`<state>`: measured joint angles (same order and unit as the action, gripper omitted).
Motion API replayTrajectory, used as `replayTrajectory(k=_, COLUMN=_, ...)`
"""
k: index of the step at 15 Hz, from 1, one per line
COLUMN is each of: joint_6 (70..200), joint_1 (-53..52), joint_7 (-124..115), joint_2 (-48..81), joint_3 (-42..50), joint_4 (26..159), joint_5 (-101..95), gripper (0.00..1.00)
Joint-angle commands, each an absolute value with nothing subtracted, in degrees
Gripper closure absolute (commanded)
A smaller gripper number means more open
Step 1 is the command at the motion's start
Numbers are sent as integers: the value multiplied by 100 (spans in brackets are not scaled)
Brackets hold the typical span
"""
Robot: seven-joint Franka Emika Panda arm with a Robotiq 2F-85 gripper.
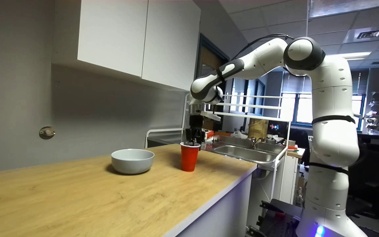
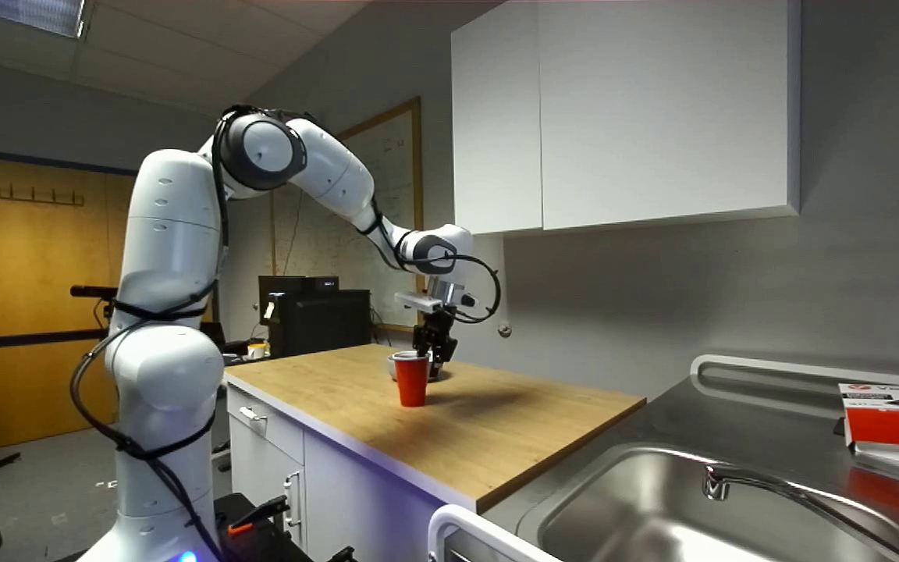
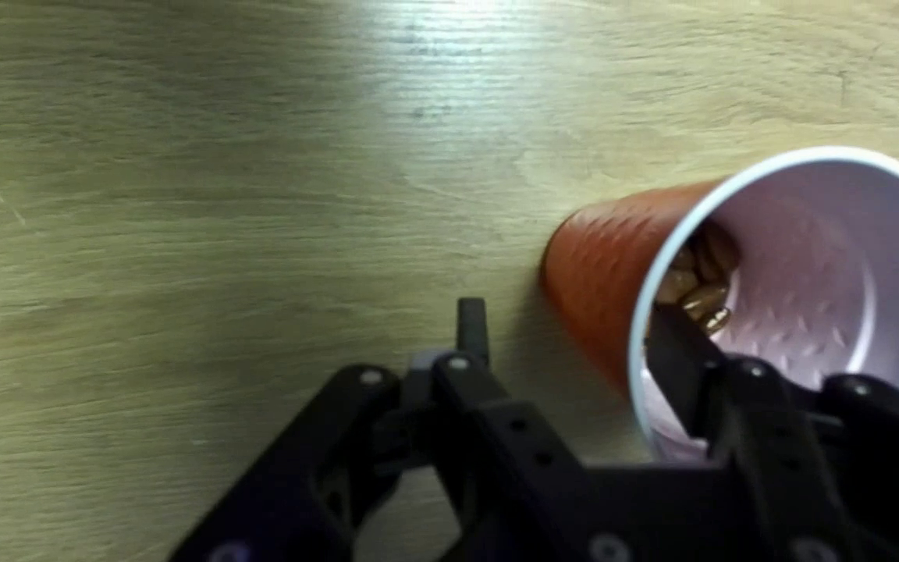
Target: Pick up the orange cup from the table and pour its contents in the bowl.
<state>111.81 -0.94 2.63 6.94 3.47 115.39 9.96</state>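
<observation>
The orange cup [image 1: 189,159] stands upright on the table [image 1: 104,200]; it also shows in an exterior view [image 2: 412,382] and the wrist view [image 3: 605,265]. The contents [image 3: 703,277], brown pieces, lie at the bottom of the cup. The pale grey-blue bowl [image 1: 132,162] stands on the table [image 2: 391,368] beside the cup; in an exterior view it is mostly hidden behind the cup and gripper. My gripper [image 1: 194,138] points down at the cup's rim. In the wrist view the gripper [image 3: 570,336] is open, one finger inside the cup and one outside, with the cup wall between them.
White wall cabinets [image 1: 137,36] hang above the table. A metal sink [image 2: 637,499] with a faucet [image 2: 777,488] and a white rail frame [image 1: 285,154] adjoin the table's end. A red and white box [image 2: 894,421] lies beyond the sink. A wall runs along the table's back.
</observation>
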Motion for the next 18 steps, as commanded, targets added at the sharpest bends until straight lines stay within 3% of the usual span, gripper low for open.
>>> replayTrajectory(k=1, joint_6=10915, joint_1=18, joint_7=93, joint_2=784, joint_3=257, joint_4=11262, joint_5=1066, gripper=73)
replayTrajectory(k=4, joint_6=10877, joint_1=41, joint_7=59, joint_2=787, joint_3=262, joint_4=11212, joint_5=1100, gripper=95)
replayTrajectory(k=6, joint_6=10867, joint_1=55, joint_7=46, joint_2=790, joint_3=262, joint_4=11189, joint_5=1129, gripper=100)
replayTrajectory(k=18, joint_6=10653, joint_1=-266, joint_7=-612, joint_2=1046, joint_3=-49, joint_4=10129, joint_5=695, gripper=98)
